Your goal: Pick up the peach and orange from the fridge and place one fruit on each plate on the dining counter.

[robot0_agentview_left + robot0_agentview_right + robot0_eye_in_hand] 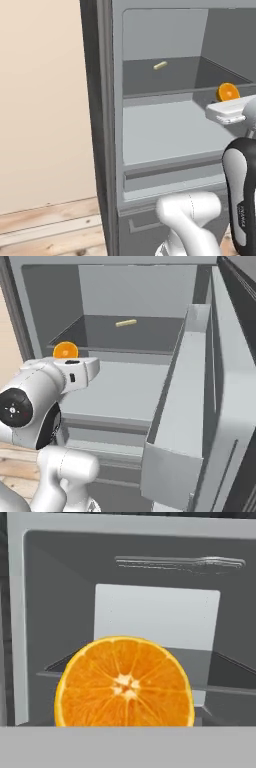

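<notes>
Orange (125,684) at the front edge of the fridge (107,125) shelf, close before the hand.
Pale yellow stick (160,65) lies well behind it on the same dark shelf; the open door's bin (175,421) juts out on the right; the white hand hides the orange's lower half in both base views; the gripper is grasping the orange.

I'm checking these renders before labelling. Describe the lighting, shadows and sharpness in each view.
Left base view: flat, even light, no glare; the bright round orange is crisp, the tall grey steel fridge slightly soft. Right base view: the upper shelf sits in dull shade, with the pale yellow stick-shaped item still distinct. Hand view: the orange's cut face is evenly lit and sharp, casting no clear shadow.
</notes>
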Robot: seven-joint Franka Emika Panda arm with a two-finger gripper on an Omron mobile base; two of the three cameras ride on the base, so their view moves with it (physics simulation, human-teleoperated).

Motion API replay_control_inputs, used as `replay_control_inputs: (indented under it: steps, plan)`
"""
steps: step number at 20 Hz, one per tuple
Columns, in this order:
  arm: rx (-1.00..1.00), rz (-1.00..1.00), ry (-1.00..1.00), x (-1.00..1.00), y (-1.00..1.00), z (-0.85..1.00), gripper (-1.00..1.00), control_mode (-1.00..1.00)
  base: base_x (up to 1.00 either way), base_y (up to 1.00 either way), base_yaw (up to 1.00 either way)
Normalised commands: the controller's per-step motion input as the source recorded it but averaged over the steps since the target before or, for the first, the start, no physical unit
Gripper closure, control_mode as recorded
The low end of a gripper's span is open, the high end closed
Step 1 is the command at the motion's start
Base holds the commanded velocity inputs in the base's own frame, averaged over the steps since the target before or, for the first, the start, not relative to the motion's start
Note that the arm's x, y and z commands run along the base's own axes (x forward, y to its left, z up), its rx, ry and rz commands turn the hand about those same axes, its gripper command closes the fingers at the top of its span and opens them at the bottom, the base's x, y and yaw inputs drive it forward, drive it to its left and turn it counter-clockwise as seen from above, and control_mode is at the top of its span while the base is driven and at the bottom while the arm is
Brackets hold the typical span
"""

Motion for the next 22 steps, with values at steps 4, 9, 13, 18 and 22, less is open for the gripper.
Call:
replay_control_inputs:
  steps: [4, 9, 13, 18, 22]
  plan:
    - [0.00, 0.00, 0.00, 0.00, 0.00, 0.00, 1.00, 1.00, -0.61, 0.70, -0.16]
    - [0.00, 0.00, 0.00, 0.00, 0.00, 0.00, 1.00, 1.00, -0.76, 0.64, -0.32]
    - [0.00, 0.00, 0.00, 0.00, 0.00, 0.00, 1.00, 1.00, -0.86, 0.52, -0.52]
    - [0.00, 0.00, 0.00, 0.00, 0.00, 0.00, 1.00, 1.00, -0.92, 0.45, -0.57]
    - [0.00, 0.00, 0.00, 0.00, 0.00, 0.00, 1.00, 1.00, -0.98, 0.38, -0.57]
